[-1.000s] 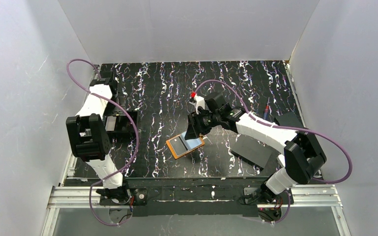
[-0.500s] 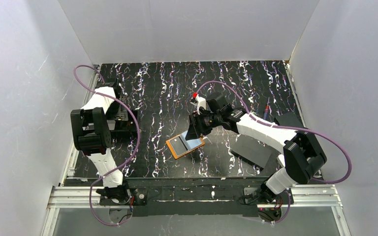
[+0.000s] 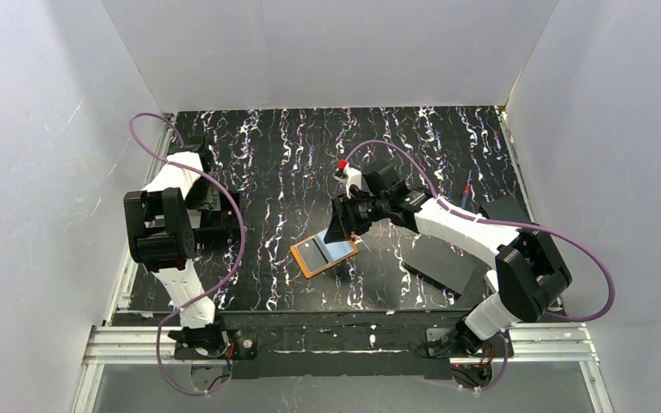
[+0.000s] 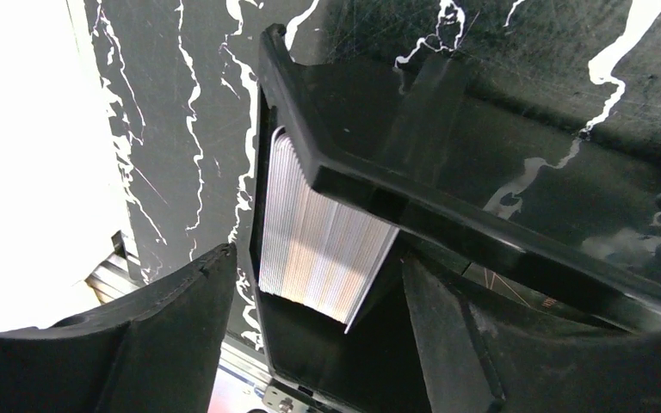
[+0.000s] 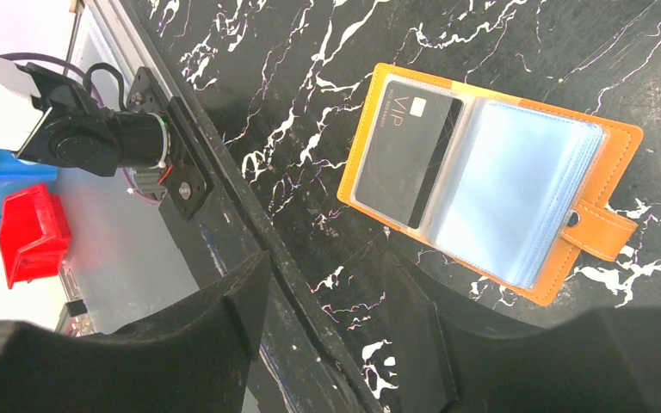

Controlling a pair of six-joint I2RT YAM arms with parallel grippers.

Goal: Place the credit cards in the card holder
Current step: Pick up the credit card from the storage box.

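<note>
At the left edge of the worktop [image 3: 275, 155], the left gripper [image 4: 318, 258] points down at a black tray [image 4: 353, 163] that holds a stack of cards [image 4: 327, 232] standing on edge, their pale rims showing as fine stripes. Its two fingers [image 4: 181, 327] stand apart, one on each side of the near end of the stack and just beside it. I cannot tell whether they press on the cards or only flank them.

Near the middle of the worktop lies the card holder [image 3: 323, 254], spread open and flat, orange cover down and clear sleeves up. In the right wrist view, one side holds a dark card [image 5: 409, 159] marked VIP inside its sleeve. The other side is a pile of pale blue sleeves, with the snap tab [image 5: 598, 232] sticking out past their edge.

The right gripper [image 5: 327, 267] hangs just above the far right edge of the card holder in the top view. It is released, with its fingers a little over half open. Only bare worktop shows in the gap, and it touches neither the card holder nor the card.

Further right, two flat black rectangles [image 3: 443, 258] lie on the worktop beside the right arm.
</note>
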